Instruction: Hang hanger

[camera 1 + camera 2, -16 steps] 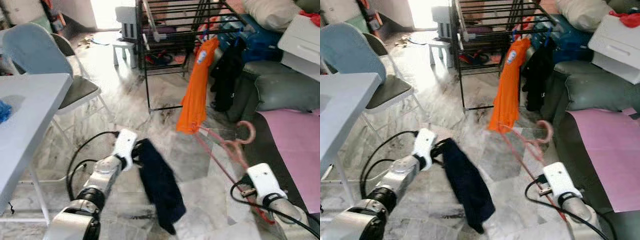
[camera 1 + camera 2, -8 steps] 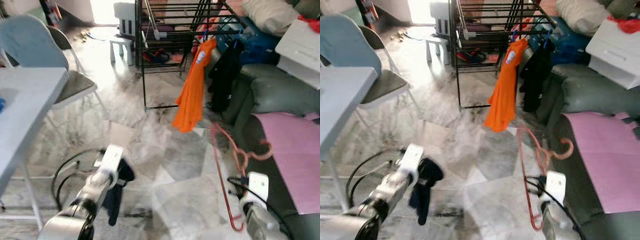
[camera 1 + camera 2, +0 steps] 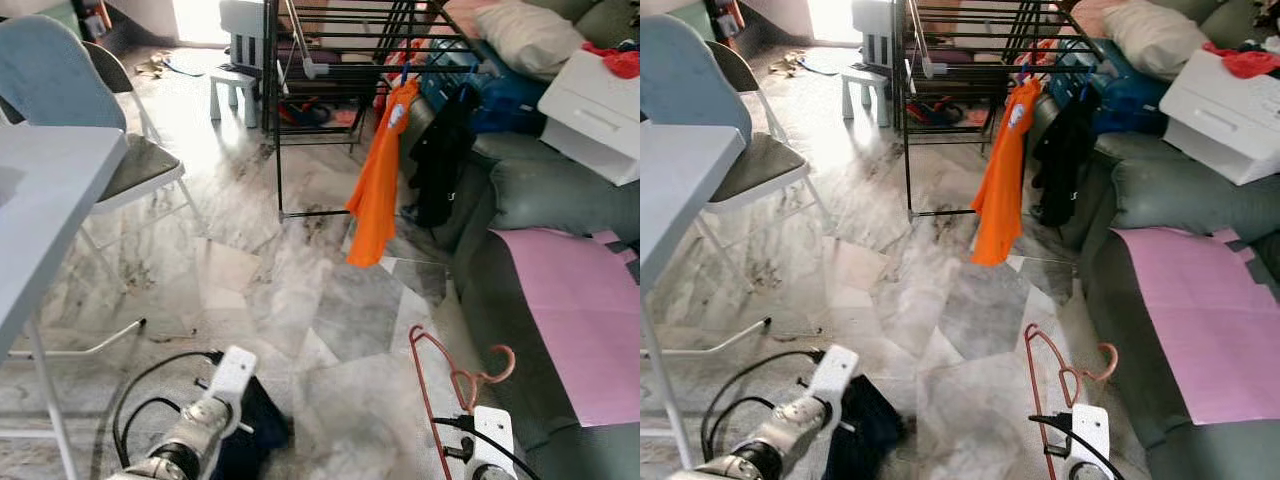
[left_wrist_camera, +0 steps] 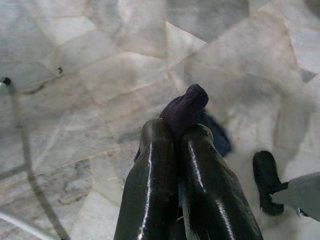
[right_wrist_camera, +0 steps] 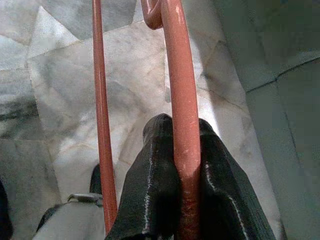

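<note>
the right gripper point(image 5: 181, 150) is low at the robot's right, just beside the grey sofa point(image 3: 560, 190). its two black fingers point(image 5: 152, 175) are pressed together on a bar of the pink hanger point(image 3: 450, 375), which runs straight between them and out past the tips. in the right wrist view a second, thinner bar of the same hanger runs alongside, apart from the fingers and outside the grip. from the head view the hanger rises from the white wrist block above the marble floor point(image 3: 290, 280), its hook point(image 3: 497, 362) curling toward the sofa and the pink sheet point(image 3: 575, 310) spread on it.

the left gripper point(image 4: 175, 137) is low on the robot's left, fingers closed tight on a fold of dark navy cloth point(image 4: 187, 102); a nub of the fabric pokes out beyond the fingertips and the rest hangs down under the wrist toward the floor point(image 3: 255, 440).

farther ahead stands a black drying rack point(image 3: 340, 60) with an orange shirt point(image 3: 378, 180) and a black garment point(image 3: 437, 160) hanging from its near edge, well apart from the hanger. a white table point(image 3: 40, 230) and a blue-backed chair point(image 3: 60, 80) stand on the left, and a small white stool point(image 3: 230, 90) sits beyond the rack
</note>
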{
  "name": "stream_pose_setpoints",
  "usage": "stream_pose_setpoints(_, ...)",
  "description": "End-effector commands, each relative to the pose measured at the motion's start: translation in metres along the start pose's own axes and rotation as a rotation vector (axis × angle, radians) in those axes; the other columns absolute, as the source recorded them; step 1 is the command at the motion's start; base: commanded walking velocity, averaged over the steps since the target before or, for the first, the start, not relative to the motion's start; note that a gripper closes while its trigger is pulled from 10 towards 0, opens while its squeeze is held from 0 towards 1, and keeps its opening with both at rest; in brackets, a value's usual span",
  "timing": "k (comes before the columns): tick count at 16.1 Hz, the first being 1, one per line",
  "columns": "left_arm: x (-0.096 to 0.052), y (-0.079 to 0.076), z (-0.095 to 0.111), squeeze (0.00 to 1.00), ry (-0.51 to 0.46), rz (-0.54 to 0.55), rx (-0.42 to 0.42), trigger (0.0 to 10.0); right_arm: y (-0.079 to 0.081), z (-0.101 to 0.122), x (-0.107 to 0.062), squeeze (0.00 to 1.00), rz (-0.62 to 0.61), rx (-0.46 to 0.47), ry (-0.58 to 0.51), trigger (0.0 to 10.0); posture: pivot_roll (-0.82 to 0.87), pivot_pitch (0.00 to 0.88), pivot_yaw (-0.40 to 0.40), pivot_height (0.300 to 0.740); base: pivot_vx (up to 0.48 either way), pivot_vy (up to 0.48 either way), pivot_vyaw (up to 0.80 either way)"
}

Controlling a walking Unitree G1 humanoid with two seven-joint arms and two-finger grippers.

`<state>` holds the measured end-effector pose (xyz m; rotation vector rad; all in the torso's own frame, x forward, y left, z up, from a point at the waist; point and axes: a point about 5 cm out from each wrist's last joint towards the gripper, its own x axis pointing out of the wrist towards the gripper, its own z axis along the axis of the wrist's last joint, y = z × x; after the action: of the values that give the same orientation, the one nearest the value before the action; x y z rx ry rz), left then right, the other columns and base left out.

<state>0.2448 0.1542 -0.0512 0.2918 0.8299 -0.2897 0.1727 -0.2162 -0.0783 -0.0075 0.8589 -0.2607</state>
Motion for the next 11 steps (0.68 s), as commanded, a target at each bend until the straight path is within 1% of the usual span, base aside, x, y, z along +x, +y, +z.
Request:
stream_pose_setpoints(1, 0.001, -0.002, 0.004, 0.0, -0.001, -0.009, 0.03, 10.0, -0.003, -0.001, 0.001, 0.0, -0.02, 0.006, 0.008, 10.0, 0.01, 0.0, -0.103, 0.74, 0.0, 0.0, 0.0)
stream_pose_setpoints(2, 0.001, -0.003, 0.002, 0.0, 0.032, -0.008, 0.037, 10.0, -0.007, -0.007, 0.0, 0.0, -0.085, 0.011, 0.04, 10.0, 0.02, 0.0, -0.095, 0.74, 0.0, 0.0, 0.0)
stream_pose_setpoints(3, 0.001, -0.001, -0.001, 0.0, 0.057, 0.011, 0.042, 10.0, -0.009, -0.011, 0.0, 0.0, -0.108, 0.025, 0.069, 10.0, 0.01, 0.0, -0.092, 0.74, 0.0, 0.0, 0.0)
stream_pose_setpoints(4, 0.001, 0.0, -0.002, 0.0, 0.067, 0.021, 0.043, 10.0, -0.009, -0.013, 0.0, 0.0, -0.111, 0.032, 0.082, 10.0, 0.01, 0.0, -0.089, 0.74, 0.0, 0.0, 0.0)
stream_pose_setpoints(5, 0.001, 0.003, -0.003, 0.0, 0.088, 0.047, 0.048, 10.0, -0.004, -0.02, -0.001, 0.0, -0.081, 0.067, 0.122, 10.0, 0.01, 0.0, -0.08, 0.74, 0.0, 0.0, 0.0)
stream_pose_setpoints(7, 0.001, 0.006, -0.002, 0.0, 0.102, 0.079, 0.007, 10.0, 0.002, -0.029, -0.004, 0.0, -0.034, -0.013, 0.157, 10.0, 0.01, 0.0, -0.072, 0.74, 0.0, 0.0, 0.0)
stream_pose_setpoints(9, 0.0, 0.007, -0.003, 0.0, 0.105, 0.1, -0.026, 10.0, 0.002, -0.032, -0.005, 0.0, -0.022, -0.015, 0.17, 10.0, 0.02, 0.0, -0.081, 0.74, 0.0, 0.0, 0.0)
stream_pose_setpoints(10, 0.0, 0.008, -0.003, 0.0, 0.104, 0.105, -0.014, 10.0, 0.001, -0.031, -0.004, 0.0, -0.013, -0.037, 0.167, 10.0, 0.03, 0.0, -0.086, 0.74, 0.0, 0.0, 0.0)
stream_pose_setpoints(11, 0.0, 0.009, -0.003, 0.0, 0.101, 0.109, 0.0, 10.0, -0.001, -0.029, -0.004, 0.0, -0.015, -0.039, 0.162, 10.0, 0.03, 0.0, -0.087, 0.74, 0.0, 0.0, 0.0)
